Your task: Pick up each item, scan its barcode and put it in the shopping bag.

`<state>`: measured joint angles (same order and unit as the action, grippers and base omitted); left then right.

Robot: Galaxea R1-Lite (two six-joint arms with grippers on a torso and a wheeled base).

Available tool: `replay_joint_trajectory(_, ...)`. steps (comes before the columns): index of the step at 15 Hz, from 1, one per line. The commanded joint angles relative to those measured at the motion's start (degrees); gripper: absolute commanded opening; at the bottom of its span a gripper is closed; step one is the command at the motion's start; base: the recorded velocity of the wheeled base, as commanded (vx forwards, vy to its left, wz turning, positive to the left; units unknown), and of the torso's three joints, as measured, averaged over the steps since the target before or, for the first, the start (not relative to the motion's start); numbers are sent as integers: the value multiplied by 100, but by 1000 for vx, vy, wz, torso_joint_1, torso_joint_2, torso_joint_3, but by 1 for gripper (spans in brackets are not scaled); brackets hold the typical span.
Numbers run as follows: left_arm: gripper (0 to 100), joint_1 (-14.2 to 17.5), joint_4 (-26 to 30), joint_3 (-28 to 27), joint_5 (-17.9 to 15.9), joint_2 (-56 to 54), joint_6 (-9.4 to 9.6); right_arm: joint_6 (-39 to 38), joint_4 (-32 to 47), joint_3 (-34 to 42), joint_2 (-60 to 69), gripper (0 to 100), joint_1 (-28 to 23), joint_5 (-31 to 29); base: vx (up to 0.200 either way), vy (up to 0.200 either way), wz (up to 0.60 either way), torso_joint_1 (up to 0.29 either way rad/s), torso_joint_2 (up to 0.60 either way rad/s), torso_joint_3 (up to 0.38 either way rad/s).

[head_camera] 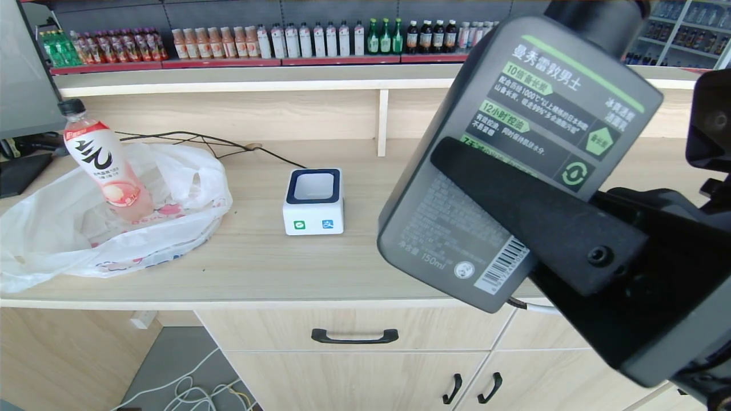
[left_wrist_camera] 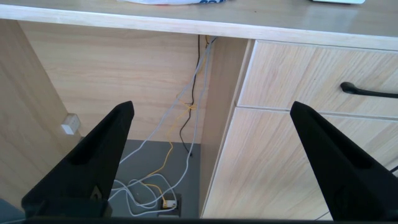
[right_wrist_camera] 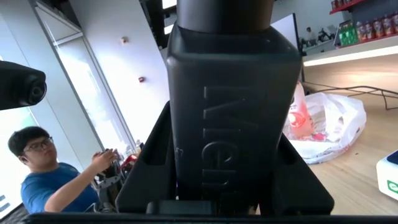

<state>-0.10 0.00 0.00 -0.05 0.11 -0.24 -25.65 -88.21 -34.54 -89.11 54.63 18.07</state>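
A dark grey bottle (head_camera: 514, 154) with green labels and a barcode is held up close to the head camera, above the counter's right part. My right gripper (head_camera: 531, 228) is shut on the grey bottle (right_wrist_camera: 230, 106), one finger (head_camera: 537, 217) lying across its back label. A white scanner box (head_camera: 313, 201) with a dark-rimmed window stands mid-counter, left of the bottle. A white shopping bag (head_camera: 85, 228) lies at the left with a pink drink bottle (head_camera: 108, 162) standing in it. My left gripper (left_wrist_camera: 211, 162) hangs open below the counter edge, before the cabinet.
A wooden counter (head_camera: 257, 268) carries the bag and scanner; black cables (head_camera: 188, 137) trail behind them. Drawers with black handles (head_camera: 354, 337) sit below. A shelf of drink bottles (head_camera: 285, 40) runs along the back wall. A dark monitor (head_camera: 23, 74) stands at far left.
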Motion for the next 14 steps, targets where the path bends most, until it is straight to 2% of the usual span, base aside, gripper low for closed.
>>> replay_joint_trajectory(1,100,1,0,0,5,-2,-2,7,-3,8,-10,0,-5,4,0,0,0,0,0,0)
replay_joint_trajectory(9,100,1,0,0,-4,-2,-2,157,-3,35,43,0,-5,21,0,0,0,0,0,0)
replay_joint_trajectory(14,100,1,0,0,-4,-2,-2,1132,67,-18,-106,0,-22,-119,0,0,0,0,0,0)
